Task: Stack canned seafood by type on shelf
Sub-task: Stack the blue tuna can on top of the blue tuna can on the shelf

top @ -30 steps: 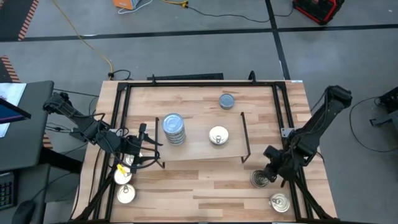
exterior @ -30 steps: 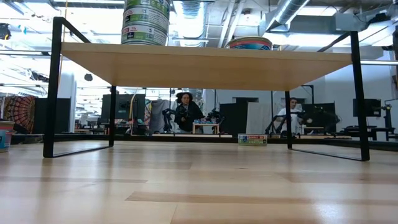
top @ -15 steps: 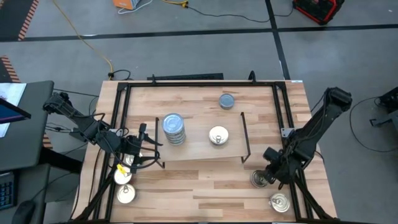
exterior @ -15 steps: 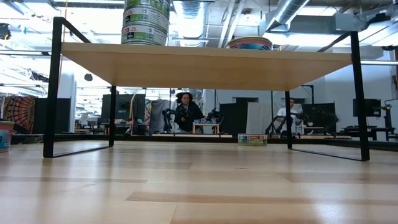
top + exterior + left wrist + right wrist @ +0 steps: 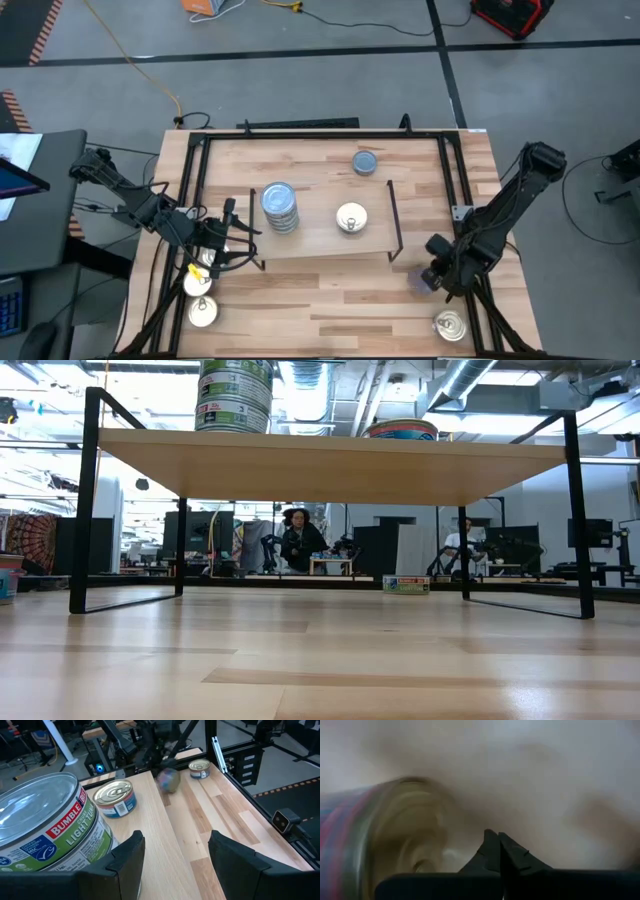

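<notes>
At the left end of the shelf (image 5: 320, 240) my left gripper (image 5: 238, 245) is hovering half open with nothing between its fingers, and three silver-gold tins (image 5: 203, 312) are waiting on the worktop (image 5: 330, 300) beside it. On the shelf, the blue-grey stack (image 5: 280, 205) is standing towards the left and a lone silver-gold tin (image 5: 351, 217) is sitting near the middle. Behind the shelf, another blue-grey tin (image 5: 366, 162) is lying loose.

On the right, just off the shelf's corner, my right gripper (image 5: 436, 280) is pinching fully shut on nothing. The blurred tin (image 5: 421, 280) is showing beside the fingers, not between them, and seems to be tipping. I am judging the risk to be that it rolls off the worktop edge, or that I lift away empty.
</notes>
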Controlling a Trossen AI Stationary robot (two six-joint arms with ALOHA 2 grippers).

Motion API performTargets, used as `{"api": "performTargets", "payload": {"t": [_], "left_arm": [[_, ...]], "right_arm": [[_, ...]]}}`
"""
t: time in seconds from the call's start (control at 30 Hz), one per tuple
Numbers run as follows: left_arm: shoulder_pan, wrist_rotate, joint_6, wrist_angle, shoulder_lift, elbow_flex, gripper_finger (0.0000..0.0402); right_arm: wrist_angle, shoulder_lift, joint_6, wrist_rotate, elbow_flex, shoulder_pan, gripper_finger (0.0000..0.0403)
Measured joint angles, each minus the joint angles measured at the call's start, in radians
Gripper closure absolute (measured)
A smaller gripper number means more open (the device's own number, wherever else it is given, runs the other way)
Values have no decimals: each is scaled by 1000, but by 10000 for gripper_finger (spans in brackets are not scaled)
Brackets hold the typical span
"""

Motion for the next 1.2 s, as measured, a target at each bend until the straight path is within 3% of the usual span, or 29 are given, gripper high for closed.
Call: {"api": "performTargets", "payload": {"t": [0.1, 0.33, 0.6, 0.87, 1.03, 1.2], "left_arm": [[0, 0, 0, 0, 0, 0, 191], [0, 0, 0, -1, 0, 0, 191], [0, 0, -3, 0, 0, 1, 191], [0, 0, -3, 0, 0, 1, 191], [0, 0, -5, 0, 0, 1, 191], [0, 0, -5, 0, 0, 1, 191]], "right_arm": [[-53, -16, 65, 2, 6, -1, 387], [-133, -99, 125, -19, 23, -1, 339], [-315, -129, 198, -17, 193, 0, 334], [-354, 101, 114, -12, 393, -22, 333], [-475, 312, 88, 107, 548, 20, 332], [-513, 448, 44, 123, 600, 65, 316]]}}
